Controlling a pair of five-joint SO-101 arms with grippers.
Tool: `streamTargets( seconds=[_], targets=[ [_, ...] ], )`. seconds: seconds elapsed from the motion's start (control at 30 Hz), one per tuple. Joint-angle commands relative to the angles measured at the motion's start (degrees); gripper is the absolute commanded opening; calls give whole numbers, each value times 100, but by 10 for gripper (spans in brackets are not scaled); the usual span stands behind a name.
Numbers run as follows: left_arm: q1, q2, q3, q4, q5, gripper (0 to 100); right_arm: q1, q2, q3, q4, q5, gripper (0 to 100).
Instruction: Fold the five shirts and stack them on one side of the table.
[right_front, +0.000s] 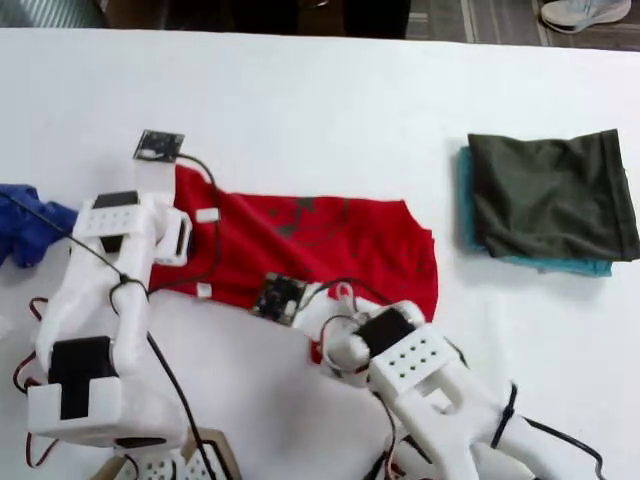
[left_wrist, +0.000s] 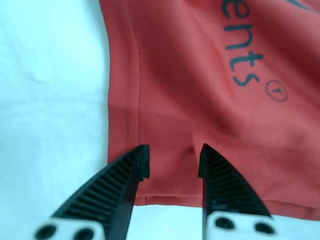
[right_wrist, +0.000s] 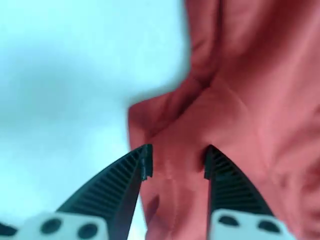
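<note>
A red shirt (right_front: 310, 245) lies partly folded in the middle of the white table (right_front: 320, 90). My left gripper (left_wrist: 173, 159) is open at the shirt's left edge, its fingers (left_wrist: 131, 172) straddling the hemmed border of the red cloth (left_wrist: 200, 90). In the high view this gripper (right_front: 183, 238) sits low over the shirt's left end. My right gripper (right_wrist: 177, 161) is open at the shirt's near edge, a bunched corner of red cloth (right_wrist: 235, 100) lying between its fingers (right_wrist: 125, 182). From above it (right_front: 335, 335) is by the shirt's front hem.
A folded dark green shirt (right_front: 555, 195) rests on a folded teal one (right_front: 545, 266) at the table's right side. A crumpled blue shirt (right_front: 28, 225) lies at the left edge. Cables trail from both arms over the red shirt.
</note>
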Motion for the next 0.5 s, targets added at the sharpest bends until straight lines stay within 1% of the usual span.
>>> streamTargets(
  seconds=[0.0,0.1,0.3,0.47],
  targets=[
    [35,-255,-31,-70,53,184,-154,48,-202,101,-62,170],
    [35,-255,-31,-70,53,184,-154,57,-132,48,-35,170],
    [44,-255,-31,-70,44,184,-136,66,519,-708,-18,170],
    [44,-255,-22,-70,44,184,-48,66,668,-919,-18,170]
  ],
)
